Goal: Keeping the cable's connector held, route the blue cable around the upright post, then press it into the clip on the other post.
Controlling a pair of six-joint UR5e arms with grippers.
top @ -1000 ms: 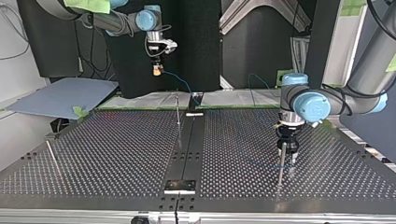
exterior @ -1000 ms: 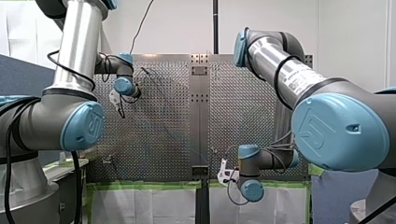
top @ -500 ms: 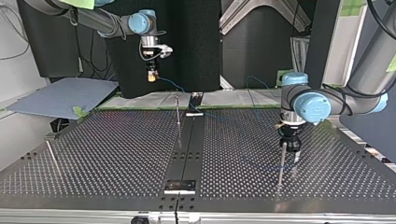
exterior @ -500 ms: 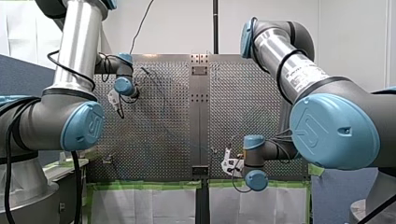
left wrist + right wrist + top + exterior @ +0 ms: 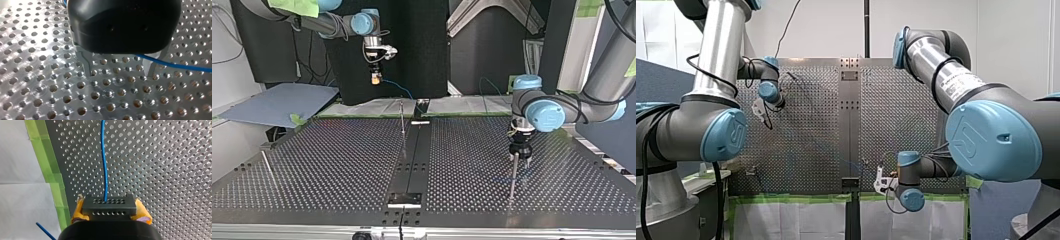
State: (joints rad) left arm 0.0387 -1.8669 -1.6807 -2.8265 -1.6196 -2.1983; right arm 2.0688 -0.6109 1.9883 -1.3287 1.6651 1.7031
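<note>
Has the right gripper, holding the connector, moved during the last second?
Yes. In the top view my right gripper, shut on the connector, has shifted a little toward the view's left, away from the middle upright post.

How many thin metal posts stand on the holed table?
3, in the top view: left post, middle post farther back, right post by my left gripper. None seems hidden.

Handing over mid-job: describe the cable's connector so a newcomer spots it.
Find my right gripper, hanging near the table's far edge at the top view's left. Between its yellow pads sits the connector: a dark rectangular block with two rows of small holes, the only thing the blue cable enters.
</note>
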